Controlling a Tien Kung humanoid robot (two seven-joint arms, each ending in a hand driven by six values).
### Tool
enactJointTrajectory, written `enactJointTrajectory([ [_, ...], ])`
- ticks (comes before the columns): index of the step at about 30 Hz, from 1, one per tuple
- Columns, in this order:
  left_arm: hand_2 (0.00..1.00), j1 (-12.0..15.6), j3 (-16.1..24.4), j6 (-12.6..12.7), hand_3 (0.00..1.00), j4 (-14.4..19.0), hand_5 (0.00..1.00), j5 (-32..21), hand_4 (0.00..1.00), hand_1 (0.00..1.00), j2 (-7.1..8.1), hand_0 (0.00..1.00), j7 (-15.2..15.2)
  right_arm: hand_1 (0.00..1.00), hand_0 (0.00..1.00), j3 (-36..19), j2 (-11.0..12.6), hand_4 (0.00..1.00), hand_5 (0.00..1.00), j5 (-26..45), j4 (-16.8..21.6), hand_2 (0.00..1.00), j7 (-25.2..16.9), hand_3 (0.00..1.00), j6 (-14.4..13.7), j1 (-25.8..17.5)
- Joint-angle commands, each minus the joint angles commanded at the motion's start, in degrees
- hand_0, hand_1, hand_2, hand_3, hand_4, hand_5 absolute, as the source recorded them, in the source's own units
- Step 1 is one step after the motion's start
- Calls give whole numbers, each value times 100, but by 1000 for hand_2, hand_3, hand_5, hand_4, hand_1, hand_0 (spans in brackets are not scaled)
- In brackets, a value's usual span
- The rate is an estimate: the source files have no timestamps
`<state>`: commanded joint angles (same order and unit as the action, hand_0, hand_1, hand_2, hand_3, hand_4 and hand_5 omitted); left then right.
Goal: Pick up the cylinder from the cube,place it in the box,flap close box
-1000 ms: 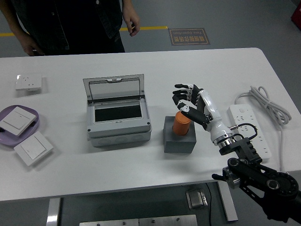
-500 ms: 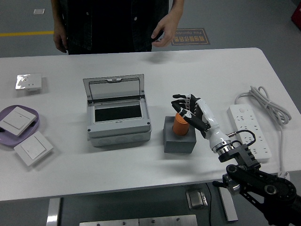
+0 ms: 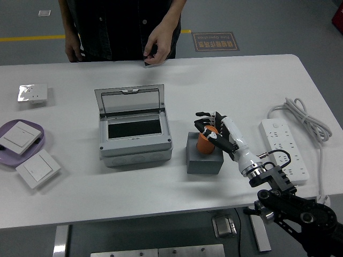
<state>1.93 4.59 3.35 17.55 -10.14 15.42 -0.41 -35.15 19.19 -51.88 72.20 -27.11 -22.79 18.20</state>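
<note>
An orange cylinder (image 3: 205, 143) stands upright on a dark grey cube (image 3: 204, 155) right of the table's middle. My right hand (image 3: 213, 128) comes in from the lower right and its fingers curl around the cylinder's top and right side. A grey box (image 3: 135, 129) with its clear lid flipped up and open sits left of the cube. The left arm does not show.
A person stands at the far side; one hand (image 3: 158, 44) touches a small dark thing at the table's far edge. A white power strip (image 3: 284, 150) with cable lies at the right. A purple plate (image 3: 21, 140) and white switches (image 3: 37, 168) lie at the left.
My right hand has lowered and closed its fingers around the cylinder. The person has shifted right and brought a hand down to the table's far edge.
</note>
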Motion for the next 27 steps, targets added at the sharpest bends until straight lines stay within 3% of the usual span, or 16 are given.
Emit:
enactJointTrajectory([
  [1,627,-1,0,0,662,0,248,2,734,630,0,614,0,651,722,12,2,916,455,-7,1,634,4,703,5,4],
  [6,627,-10,-1,29,662,-3,248,49,734,630,-3,614,20,651,722,44,9,916,455,-23,0,634,24,703,33,17],
  [7,627,-12,3,43,662,-4,246,64,734,630,-3,615,26,657,711,49,9,871,165,-25,-2,642,27,739,39,19],
  [12,627,-15,5,63,662,-3,246,84,734,630,0,615,38,657,711,78,12,871,165,-17,-15,642,43,739,65,30],
  [13,627,-15,6,67,662,-4,244,91,733,630,0,615,41,663,722,84,13,855,98,-14,-17,648,46,761,68,33],
  [27,625,-21,8,160,662,-7,241,165,736,630,5,614,100,665,720,166,16,853,103,-11,-34,649,92,758,101,68],
])
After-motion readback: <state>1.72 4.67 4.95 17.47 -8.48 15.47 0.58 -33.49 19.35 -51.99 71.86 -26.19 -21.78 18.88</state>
